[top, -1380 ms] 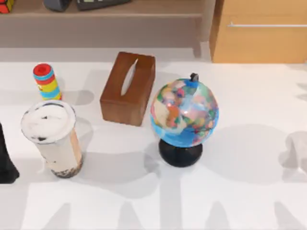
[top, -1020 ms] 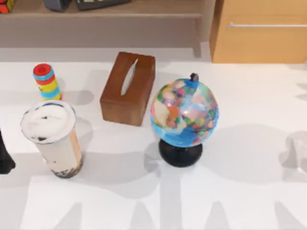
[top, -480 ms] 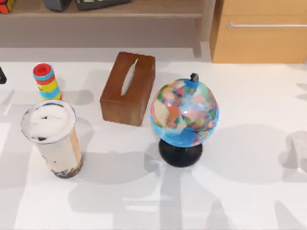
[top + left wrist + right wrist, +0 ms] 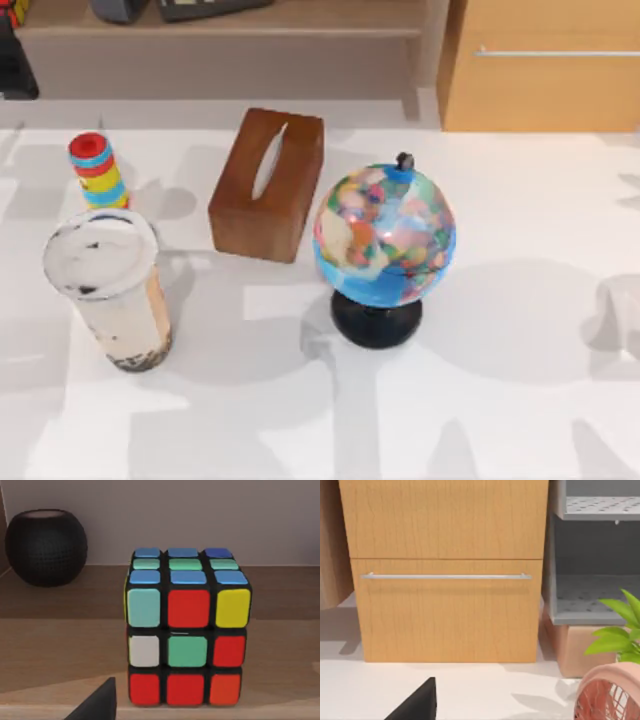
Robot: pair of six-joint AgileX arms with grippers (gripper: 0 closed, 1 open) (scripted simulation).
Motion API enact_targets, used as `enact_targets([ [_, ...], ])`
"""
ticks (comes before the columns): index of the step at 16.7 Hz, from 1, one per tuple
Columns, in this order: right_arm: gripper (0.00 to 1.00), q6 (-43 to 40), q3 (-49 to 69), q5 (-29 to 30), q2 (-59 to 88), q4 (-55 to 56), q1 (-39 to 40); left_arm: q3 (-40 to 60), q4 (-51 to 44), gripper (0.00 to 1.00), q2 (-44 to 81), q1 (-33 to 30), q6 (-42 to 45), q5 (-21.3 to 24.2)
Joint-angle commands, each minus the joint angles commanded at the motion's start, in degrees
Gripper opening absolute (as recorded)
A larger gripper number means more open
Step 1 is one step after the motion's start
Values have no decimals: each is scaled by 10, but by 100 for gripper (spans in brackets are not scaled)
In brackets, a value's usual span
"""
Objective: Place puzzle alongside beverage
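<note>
The puzzle point(image 4: 187, 627) sits upright on a wooden shelf point(image 4: 60, 645), directly ahead of the left claw point(image 4: 14, 62) and apart from it; whether that claw is spread cannot be told. The beverage point(image 4: 108, 290) stands on the desk point(image 4: 520, 400), well apart from that claw.

Home office: globe point(image 4: 384, 235), shelf point(image 4: 230, 20), drawers point(image 4: 445, 570).

The puzzle point(image 4: 187, 627) has a black body gridded with red, yellow, white, green, orange and pale blue stickers. The beverage point(image 4: 112, 290) is beige with dark pearls and a white top. Beside it stand a red-blue-yellow striped cylinder toy point(image 4: 97, 171), a brown tissue box point(image 4: 267, 184) and a multicoloured blue globe point(image 4: 384, 236).
</note>
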Motion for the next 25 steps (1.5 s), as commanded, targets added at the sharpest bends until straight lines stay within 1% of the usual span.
enact_targets([
  [4, 100, 0, 0, 0, 0, 0, 0, 56, 70, 100, 120, 11, 0, 13],
  [7, 100, 0, 0, 0, 0, 0, 0, 72, 90, 100, 150, 14, 0, 16],
  [13, 100, 0, 0, 0, 0, 0, 0, 78, 86, 100, 153, 11, 0, 14],
  [21, 100, 0, 0, 0, 0, 0, 0, 213, 34, 100, 236, -1, 0, 3],
  [25, 100, 0, 0, 0, 0, 0, 0, 229, 29, 100, 247, -3, 0, 1],
])
